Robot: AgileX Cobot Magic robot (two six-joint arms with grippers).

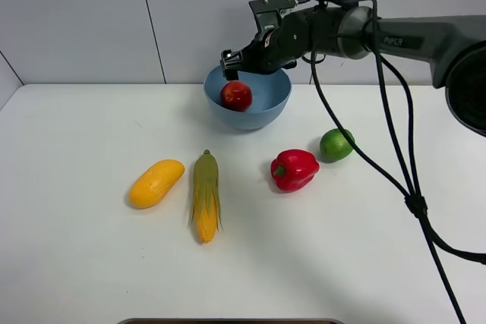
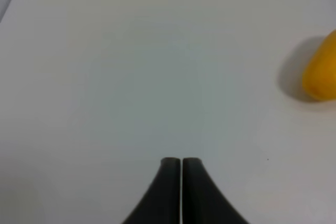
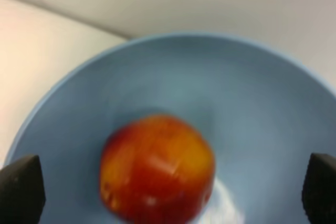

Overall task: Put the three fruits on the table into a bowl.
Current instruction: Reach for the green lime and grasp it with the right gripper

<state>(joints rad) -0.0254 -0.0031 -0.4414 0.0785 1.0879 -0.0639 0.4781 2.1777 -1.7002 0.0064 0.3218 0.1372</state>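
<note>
Right gripper (image 1: 241, 66), black jaws wide apart, over glossy round red fruit (image 1: 236, 95) inside deep light-blue bowl (image 1: 267, 108); left gripper (image 2: 181, 163) pressed together; green lime (image 1: 336, 144), oblong yellow mango (image 1: 156, 183) lie on smooth white table (image 1: 76, 263).

The table (image 1: 83, 263) is a smooth white top with a faint sheen, and the light-blue bowl (image 1: 269, 108) looks glossy (a highlight shows beside the shiny-skinned red fruit (image 1: 236, 95)). The bell pepper (image 1: 295, 169) is waxy and glossy, the mango (image 1: 156, 183) smooth but duller, and the corn cob (image 1: 206, 195) ribbed with a matt husk.
</note>
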